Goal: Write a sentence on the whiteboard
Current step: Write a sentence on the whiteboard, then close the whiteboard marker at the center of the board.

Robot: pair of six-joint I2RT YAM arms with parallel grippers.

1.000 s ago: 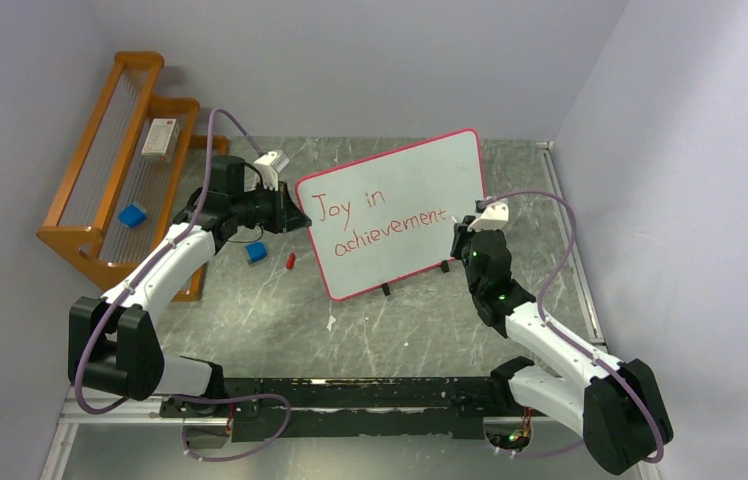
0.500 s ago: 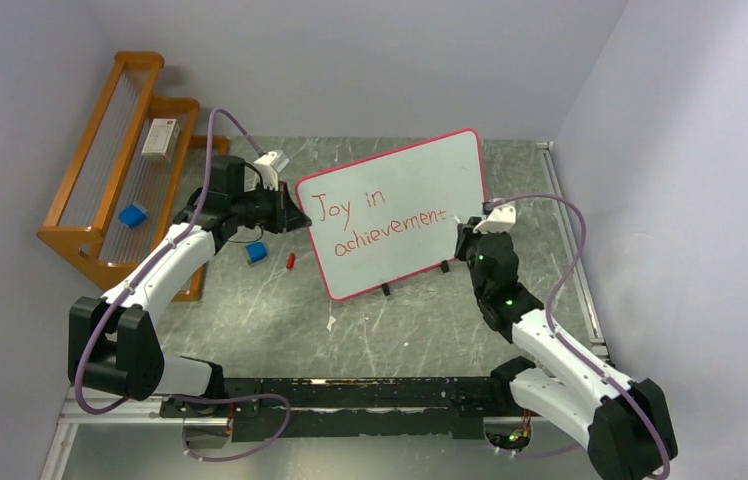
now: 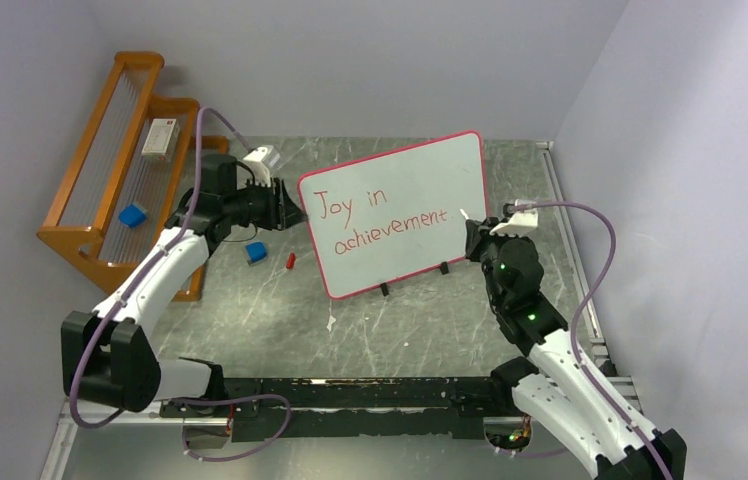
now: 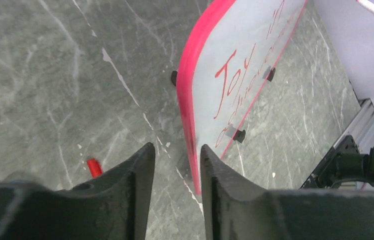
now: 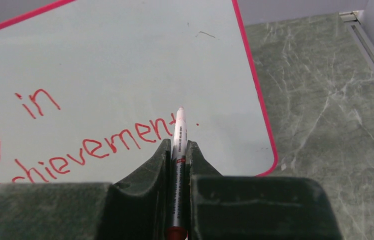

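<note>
The whiteboard [image 3: 395,215] stands tilted on its black feet in the middle of the table, with "Joy in achievement" written on it in red. It also shows in the left wrist view [image 4: 245,60] and the right wrist view [image 5: 125,60]. My left gripper [image 3: 296,214] is at the board's left edge. In its wrist view the left gripper [image 4: 175,147] is open, with the red border beyond the gap between its fingers. My right gripper [image 3: 473,234] [image 5: 177,142] is shut on a marker [image 5: 179,132]. The marker tip [image 3: 463,213] is just off the board's right part, after the last letter.
A red marker cap [image 3: 291,260] [image 4: 94,167] and a small blue object [image 3: 256,252] lie left of the board. A wooden rack [image 3: 100,235] at the far left holds a blue block [image 3: 132,215] and a white box [image 3: 159,137]. Walls close in left, back and right.
My right arm has moved mainly up, taking the marker tip off the board. My left arm has shifted slightly. The board has not moved.
</note>
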